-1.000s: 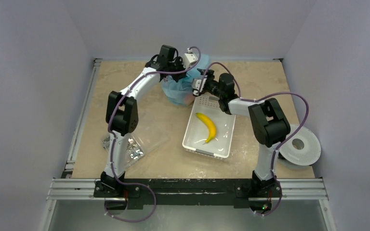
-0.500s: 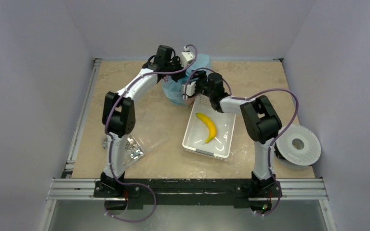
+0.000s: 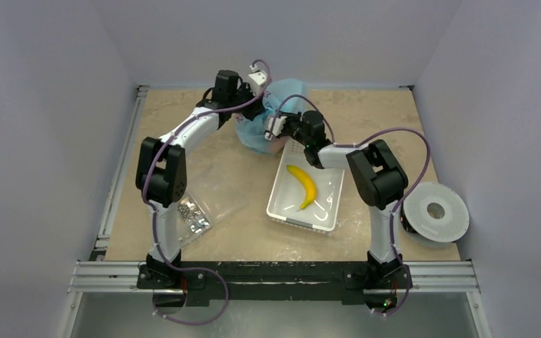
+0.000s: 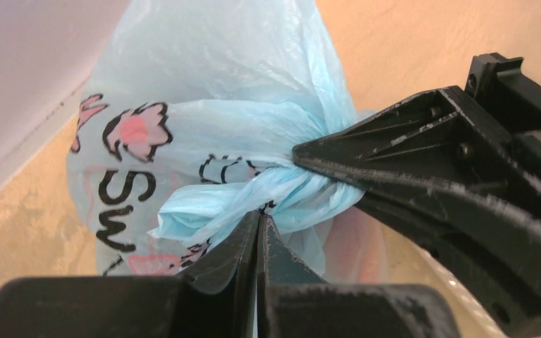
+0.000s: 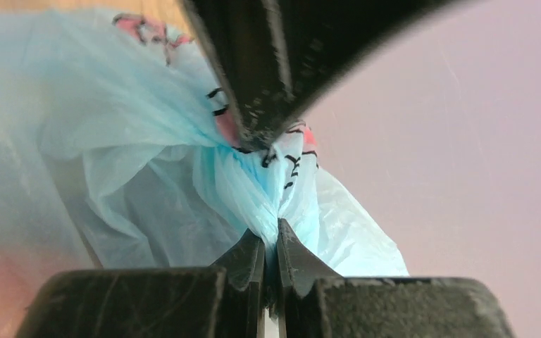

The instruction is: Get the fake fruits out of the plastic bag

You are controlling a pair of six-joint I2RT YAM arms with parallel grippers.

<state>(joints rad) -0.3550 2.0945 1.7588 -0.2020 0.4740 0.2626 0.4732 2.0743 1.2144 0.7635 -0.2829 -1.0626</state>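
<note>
Bag: plastic bag (image 3: 253, 134) at 12 o'clock on the table (image 3: 218, 176), beside the white bin (image 3: 277, 184); placement seen overhead only.
Left gripper (image 4: 257, 220): jaws pinched on the bag's twisted blue film.
Right gripper (image 5: 270, 232): jaws likewise clamped; both grips clear in wrist views only.

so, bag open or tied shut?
Shut. The plastic bag has its neck bunched into a tight twist, no mouth showing; left gripper and right gripper are both shut on it.

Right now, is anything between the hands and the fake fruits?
Yes, the plastic bag itself. Its neck is twisted into a tight bunch, and the left hand and right hand are both pinched on that twist. The fake fruits show only as a reddish blur through the film. No open mouth is visible.
</note>
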